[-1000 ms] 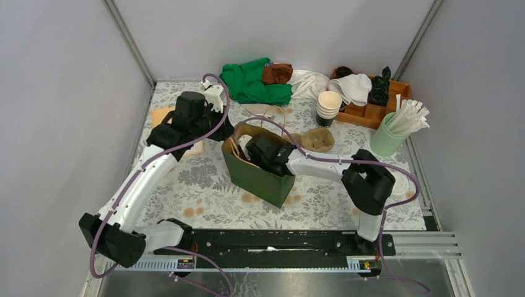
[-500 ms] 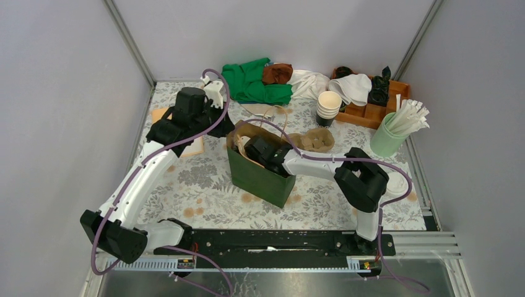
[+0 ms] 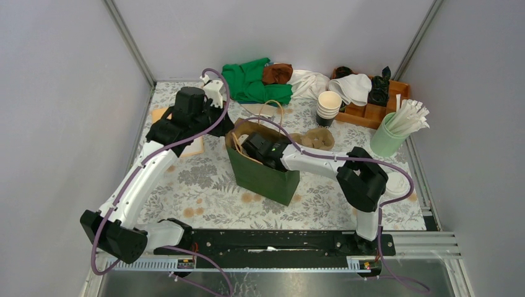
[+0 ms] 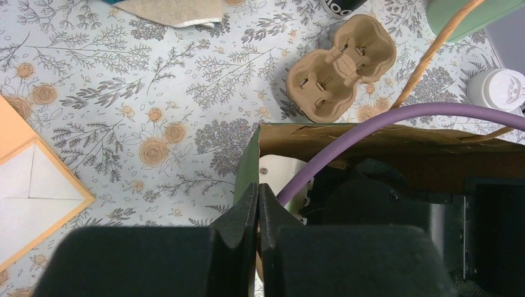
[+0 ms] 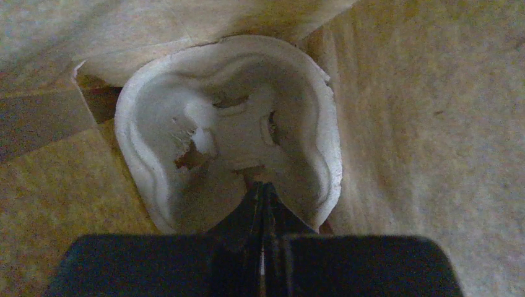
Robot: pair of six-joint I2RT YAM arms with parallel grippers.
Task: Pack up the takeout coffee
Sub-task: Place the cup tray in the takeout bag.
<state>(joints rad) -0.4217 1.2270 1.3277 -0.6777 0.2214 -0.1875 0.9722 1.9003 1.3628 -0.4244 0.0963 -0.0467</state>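
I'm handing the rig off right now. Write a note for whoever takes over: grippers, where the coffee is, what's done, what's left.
The left gripper is shut on the left rim of the bag, holding it open.
The right gripper is deep inside the bag, shut on the near edge of a white tray.
The coffee stands upright with its lid on, on the table outside the bag; nothing is touching it.
Done: the bag is open and the tray is inside.
Left: probably release the tray, pull the right gripper out, then pick up the coffee and set it in the bag.
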